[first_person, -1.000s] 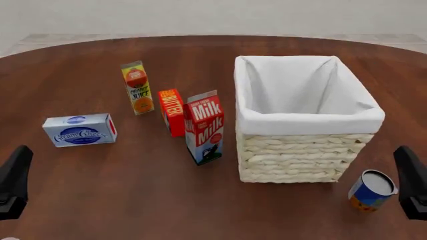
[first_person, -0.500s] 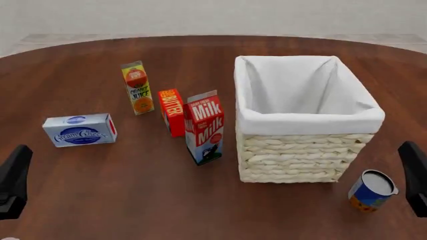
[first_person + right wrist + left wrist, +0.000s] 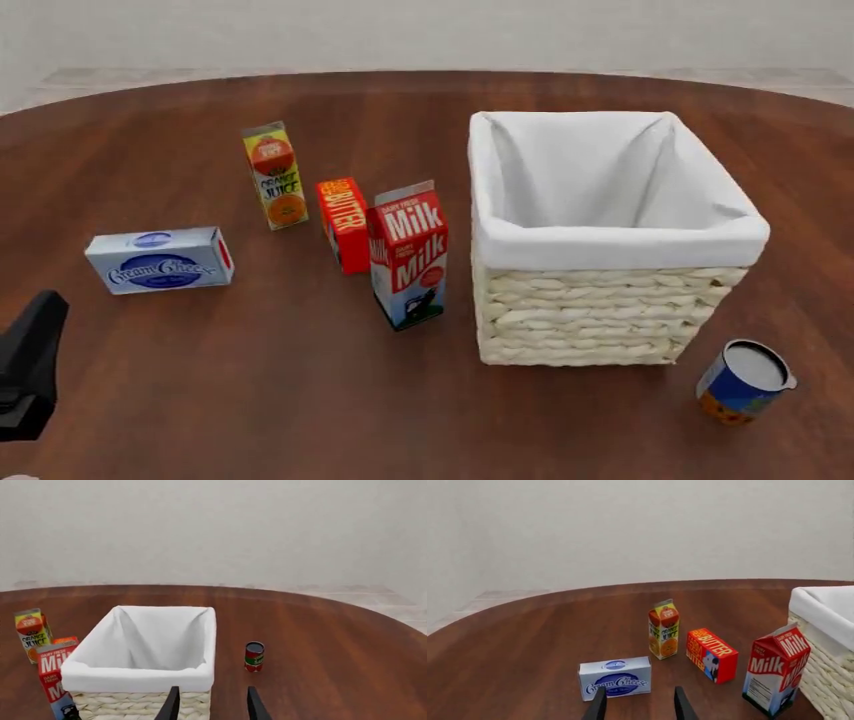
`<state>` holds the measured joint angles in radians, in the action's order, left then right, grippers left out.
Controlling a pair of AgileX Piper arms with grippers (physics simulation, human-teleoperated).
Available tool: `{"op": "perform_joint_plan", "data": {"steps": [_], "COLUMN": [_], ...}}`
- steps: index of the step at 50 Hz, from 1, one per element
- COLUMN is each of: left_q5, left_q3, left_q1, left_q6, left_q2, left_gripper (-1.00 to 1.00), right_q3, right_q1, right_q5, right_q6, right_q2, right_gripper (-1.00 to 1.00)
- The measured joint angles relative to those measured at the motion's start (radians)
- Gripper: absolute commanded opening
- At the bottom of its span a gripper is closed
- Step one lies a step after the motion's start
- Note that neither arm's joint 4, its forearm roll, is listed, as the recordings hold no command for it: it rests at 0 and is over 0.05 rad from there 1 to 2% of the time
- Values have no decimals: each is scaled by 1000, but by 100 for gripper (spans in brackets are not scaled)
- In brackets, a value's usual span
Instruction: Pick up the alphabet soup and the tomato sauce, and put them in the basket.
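— Soup can (image 3: 743,381) sat tilted at the lower right of the front view, on the table (image 3: 267,400), just off the basket's near right corner and not touching it.

— And the basket (image 3: 587,320)?

— It filled the centre-right of that frame, its white lining folded over the rim, nothing visible inside. In the right wrist view it took the lower left, with a small red-labelled sauce can (image 3: 254,656) upright on the bare wood beside it, apart from its wall. That can did not show in the front view.

— The claws?

— The left gripper (image 3: 639,706) showed two dark fingers at the bottom of its wrist view, spread with a clear gap and nothing between them. The cream cheese box (image 3: 615,677) lay just beyond the tips. In the front view only a dark part of that arm showed at the lower left edge. The right gripper (image 3: 211,705) was likewise parted and empty, out to the right of the basket; it was out of the front frame.

— What else was on the table?

— Left of the basket stood the milk carton (image 3: 411,255), the butter box (image 3: 344,224) behind it, then the juice carton (image 3: 275,175) further up-left.
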<state>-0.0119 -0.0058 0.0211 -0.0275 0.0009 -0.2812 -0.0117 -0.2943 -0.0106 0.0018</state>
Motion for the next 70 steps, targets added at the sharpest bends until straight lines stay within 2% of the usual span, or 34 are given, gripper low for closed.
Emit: {"op": "perform_joint_plan", "data": {"steps": [20,38,52,70], "left_q5": [-3,-4,-5,-3], "left_q3": [-3,-1,-1,0], "left_q1": [9,7,8,13], "left_q6": [-5,-9,-12,-17], "left_q2": [0,0,0,0], "left_gripper": [100,100,100,100], "right_q3": [-186,-358,-387,-382], "right_q1": [-21,-81,-100,-70], "right_q5": [-181,-365,-474,-565], "right_q6": [-26,-55,-40,-75], "right_q2": [23,129,199,252], "right_gripper": [100,100,100,100]}}
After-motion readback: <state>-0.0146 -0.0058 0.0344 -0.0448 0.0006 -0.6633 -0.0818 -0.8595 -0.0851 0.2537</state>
